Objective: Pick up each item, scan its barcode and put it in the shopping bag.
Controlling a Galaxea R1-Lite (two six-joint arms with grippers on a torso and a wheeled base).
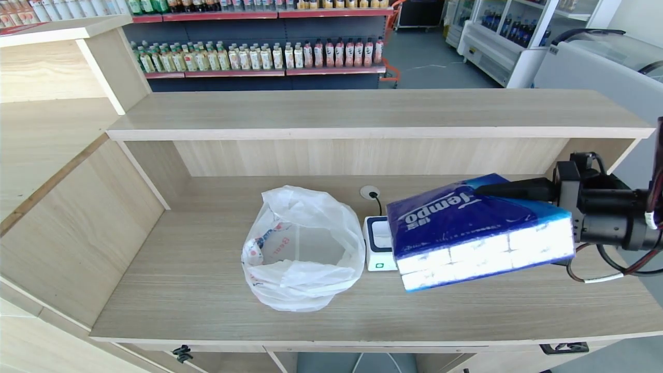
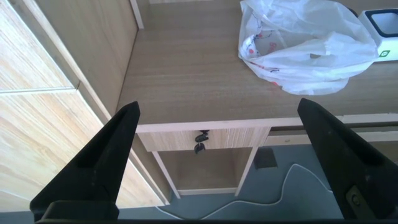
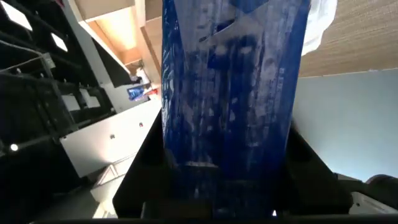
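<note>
My right gripper is shut on a blue and white pack of tissues, holding it in the air at the right of the counter. The pack's left end hangs over the small white barcode scanner, which sits on the wooden counter. The same blue tissue pack runs between the dark fingers in the right wrist view. A white plastic shopping bag stands open just left of the scanner; the shopping bag also lies ahead of my left gripper, which is open and held off the counter's near edge.
A raised wooden ledge runs along the back of the counter, with a side wall at the left. A cable grommet sits behind the scanner. Drawer keys hang below the counter's front edge. Shop shelves with bottles stand beyond.
</note>
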